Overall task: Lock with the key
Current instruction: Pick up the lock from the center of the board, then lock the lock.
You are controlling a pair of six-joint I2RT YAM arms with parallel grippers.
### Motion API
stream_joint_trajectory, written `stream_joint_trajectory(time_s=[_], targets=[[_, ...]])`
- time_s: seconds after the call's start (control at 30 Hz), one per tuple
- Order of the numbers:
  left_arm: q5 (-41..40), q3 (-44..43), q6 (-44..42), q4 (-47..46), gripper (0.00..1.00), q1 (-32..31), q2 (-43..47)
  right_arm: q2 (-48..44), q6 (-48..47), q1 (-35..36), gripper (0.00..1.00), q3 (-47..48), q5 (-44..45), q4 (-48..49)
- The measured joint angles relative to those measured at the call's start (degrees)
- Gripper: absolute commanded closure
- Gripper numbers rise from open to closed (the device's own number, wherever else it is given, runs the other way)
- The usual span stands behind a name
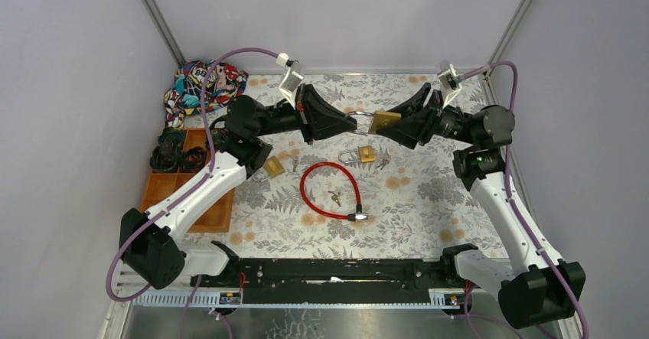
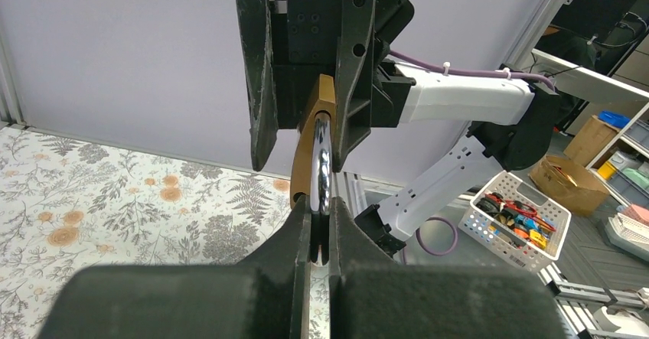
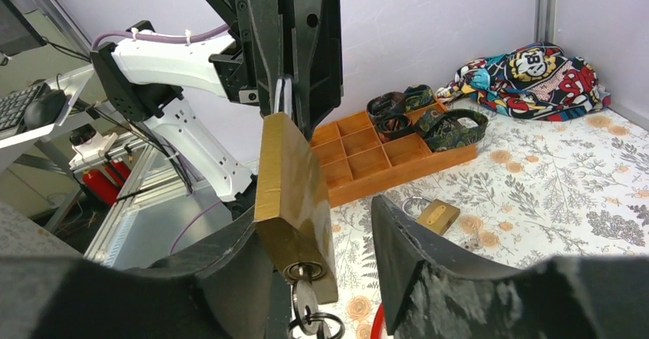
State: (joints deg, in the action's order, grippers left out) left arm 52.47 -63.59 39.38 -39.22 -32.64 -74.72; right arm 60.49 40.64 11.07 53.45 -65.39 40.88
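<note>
While L fingers [image 2: 285, 241] pinch shackle [image 2: 322, 163] | R fingers [image 3: 428, 262] apart | key [image 3: 304, 302] in padlock [image 3: 295, 193]

Free: mat [image 1: 436, 201] is lying open at my right front and along the back edge.
Obstacles: brass padlock [image 1: 380, 121] is barring the air mid-table; red cable lock [image 1: 303, 187] is sprawling nearer my bases, small padlock [image 1: 358, 154] sitting just beyond it; orange tray [image 1: 216, 216] is crowding my left flank.
</note>
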Motion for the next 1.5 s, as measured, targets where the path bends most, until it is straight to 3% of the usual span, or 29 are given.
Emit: stream_joint_trajectory(time_s=[0.07, 0.13, 0.2, 0.23, 0.3, 0.4, 0.53, 0.9, 1.1, 1.17, 1.23, 1.27, 1.5], targets=[[-0.2, 0.0, 0.0, -0.1, 1.00, -0.1, 0.0, 0.0, 0.3, 0.0, 0.52, 0.2, 0.0, 0.2], [-0.4, 0.0, 0.0, -0.2, 1.00, -0.1, 0.0, 0.0, 0.7, 0.0, 0.71, 0.4, 0.0, 0.4], [-0.8, 0.0, 0.0, -0.2, 1.00, -0.1, 0.0, -0.1, 1.0, 0.0, 0.97, 0.4, 0.0, 1.2], [-1.4, 0.0, 0.0, -0.1, 1.00, 0.0, 0.0, -0.1, 1.7, 0.1, 1.00, 0.4, -0.4, 1.6], [-1.8, 0.2, 0.1, -0.3, 1.00, 0.0, 0.0, -0.5, 2.2, 0.1, 1.00, 0.6, -0.2, 1.9], [-2.1, 0.4, -0.3, -1.0, 0.68, -0.4, 0.3, -0.8, 3.0, 0.1, 1.00, 1.0, -0.5, 2.5], [-2.0, 1.3, -1.8, -1.6, 0.55, -0.8, 1.5, -0.3, 2.8, -0.3, 1.00, 2.5, -2.7, 0.1], [0.8, 1.2, -10.1, 4.4, 0.50, 2.2, 6.0, 1.9, -4.1, -1.6, 1.00, 11.8, -10.9, -13.4], [1.4, 0.4, -11.1, 7.8, 0.55, -0.5, 5.1, 2.1, -4.2, -1.6, 1.00, 11.9, -11.9, -13.4], [1.4, 0.4, -10.8, 8.2, 0.68, -1.5, 4.8, 2.2, -4.2, -1.6, 1.00, 11.9, -12.1, -13.4], [1.3, 0.4, -10.6, 8.3, 0.93, -2.0, 4.6, 2.2, -4.1, -1.6, 1.00, 11.9, -12.4, -13.4], [1.3, 0.4, -10.4, 8.4, 1.00, -2.1, 4.5, 2.2, -4.1, -1.6, 1.00, 11.9, -12.5, -13.4], [0.8, 0.3, -9.6, 8.0, 1.00, -2.6, 3.8, 2.1, -3.0, -1.7, 1.00, 11.9, -13.2, -12.3]])
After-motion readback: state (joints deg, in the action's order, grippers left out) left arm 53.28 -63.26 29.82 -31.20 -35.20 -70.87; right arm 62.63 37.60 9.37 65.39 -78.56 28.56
